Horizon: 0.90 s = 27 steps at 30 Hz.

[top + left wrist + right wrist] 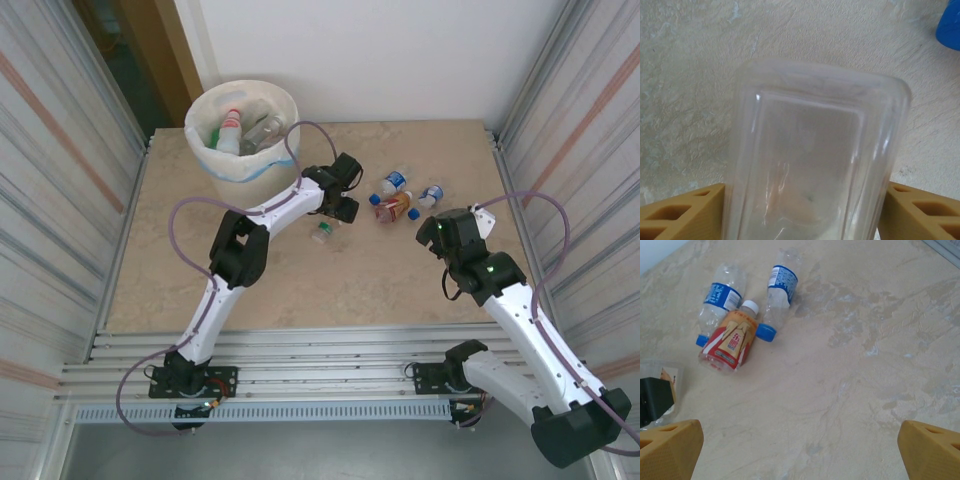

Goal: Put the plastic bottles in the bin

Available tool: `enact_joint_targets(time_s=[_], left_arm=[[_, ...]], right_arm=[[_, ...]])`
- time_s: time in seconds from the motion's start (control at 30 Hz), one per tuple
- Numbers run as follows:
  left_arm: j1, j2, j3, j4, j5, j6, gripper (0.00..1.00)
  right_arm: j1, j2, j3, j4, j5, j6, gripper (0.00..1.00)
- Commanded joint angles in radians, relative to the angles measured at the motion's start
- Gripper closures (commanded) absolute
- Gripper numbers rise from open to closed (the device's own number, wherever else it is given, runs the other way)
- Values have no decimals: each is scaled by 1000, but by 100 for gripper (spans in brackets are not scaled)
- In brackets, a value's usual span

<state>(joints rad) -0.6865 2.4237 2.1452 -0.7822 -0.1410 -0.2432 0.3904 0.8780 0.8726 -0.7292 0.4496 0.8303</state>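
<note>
In the left wrist view a clear square-sided plastic bottle (pixel 815 150) stands between my tan fingers, which are closing on both of its sides. From above, my left gripper (pixel 343 210) is low over the middle of the table, with that bottle (pixel 323 232) at its tip. Three more plastic bottles lie to its right: two with blue labels (pixel 720 297) (pixel 782 287) and one with a red-orange label and white cap (pixel 732 342). My right gripper (pixel 800 447) hangs open over bare table just right of them (pixel 432 232). The bin (pixel 235 175), at the back left, holds several bottles (pixel 232 132).
The tabletop (pixel 300 300) is beige and marbled, with corrugated metal walls on both sides. A white wall stands behind it. A metal rail edge (pixel 300 350) runs along the front. A blue cap (pixel 949 27) lies near the left gripper.
</note>
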Motion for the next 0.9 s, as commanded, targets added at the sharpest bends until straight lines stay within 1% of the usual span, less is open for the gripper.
enact_joint_targets(time_s=[0.0, 0.1, 0.2, 0.43, 0.53, 0.6, 0.87], left_arm=[[-3, 33, 25, -36, 14, 1, 29], [-7, 42, 26, -35, 10, 1, 34], [-10, 46, 25, -35, 5, 1, 35], [-20, 25, 19, -37, -14, 6, 52], [-28, 0, 16, -37, -32, 14, 54], [-37, -24, 15, -35, -52, 20, 57], [-76, -145, 6, -12, -86, 48, 57]], right_arm=[[-7, -19, -11, -18, 27, 21, 2], [-7, -19, -11, -18, 29, 21, 2], [-7, -17, -12, -19, 28, 21, 2], [-8, -17, -12, -19, 28, 21, 2], [-7, -19, -11, -19, 28, 22, 2], [-8, -20, -11, -21, 28, 22, 2], [-8, -24, -11, -21, 31, 26, 2]])
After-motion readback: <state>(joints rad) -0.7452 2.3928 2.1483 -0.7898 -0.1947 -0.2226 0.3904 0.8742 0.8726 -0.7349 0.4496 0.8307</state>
